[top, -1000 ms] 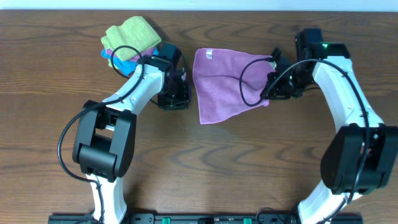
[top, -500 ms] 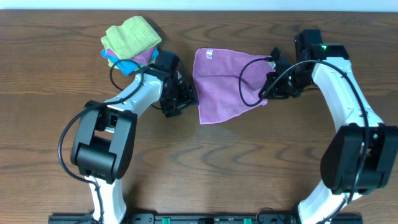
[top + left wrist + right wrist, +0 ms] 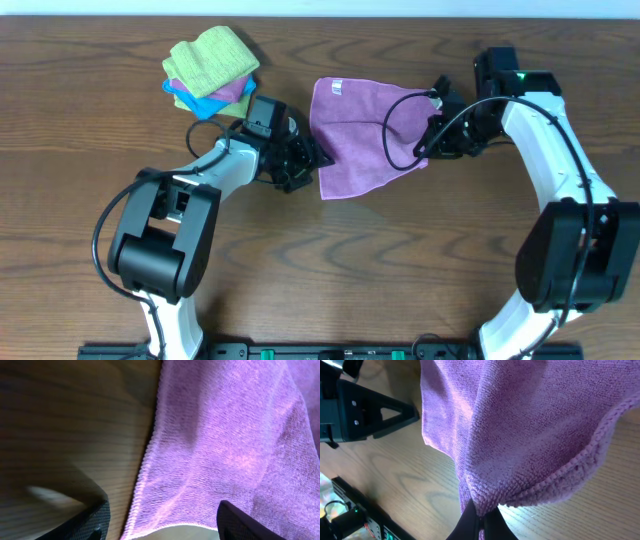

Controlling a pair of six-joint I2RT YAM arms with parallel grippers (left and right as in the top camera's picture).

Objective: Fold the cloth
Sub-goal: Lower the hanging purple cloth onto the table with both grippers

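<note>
Now, with our right gripper (image 3: 479, 519) clenched on the square lilac terry cloth (image 3: 345, 145) and our left gripper (image 3: 167, 520) spread at its edge, we risk a shallow pinch slipping.

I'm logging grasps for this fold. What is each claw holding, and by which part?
The right claw pinches the lilac cloth at its right edge. The left claw is open at the cloth's left edge, holding nothing.
</note>
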